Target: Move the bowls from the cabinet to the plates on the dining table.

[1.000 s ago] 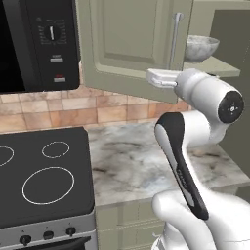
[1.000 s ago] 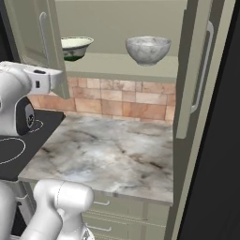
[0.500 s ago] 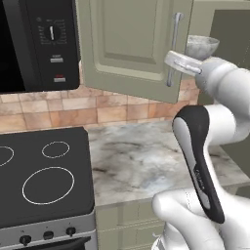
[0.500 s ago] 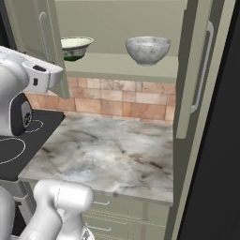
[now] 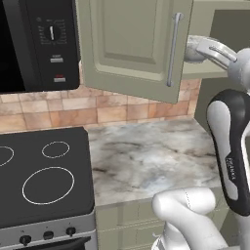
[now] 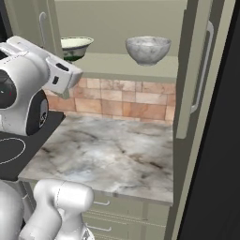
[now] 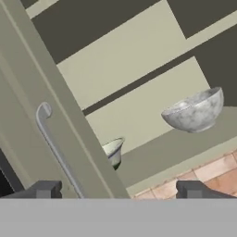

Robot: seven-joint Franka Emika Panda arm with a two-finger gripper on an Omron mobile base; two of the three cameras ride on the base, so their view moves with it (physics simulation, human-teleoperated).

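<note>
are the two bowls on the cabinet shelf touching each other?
Apart. The right base view shows bare shelf between the grey bowl and the cream bowl; the hand view shows the same gap, with the cream bowl partly behind the open door.

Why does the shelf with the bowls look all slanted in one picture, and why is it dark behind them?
Hand view: the camera is rolled, so the cabinet shelf runs diagonally under the grey bowl. Right base view: the same shelf lies level, and the grey bowl is evenly lit, with little shadow.
</note>
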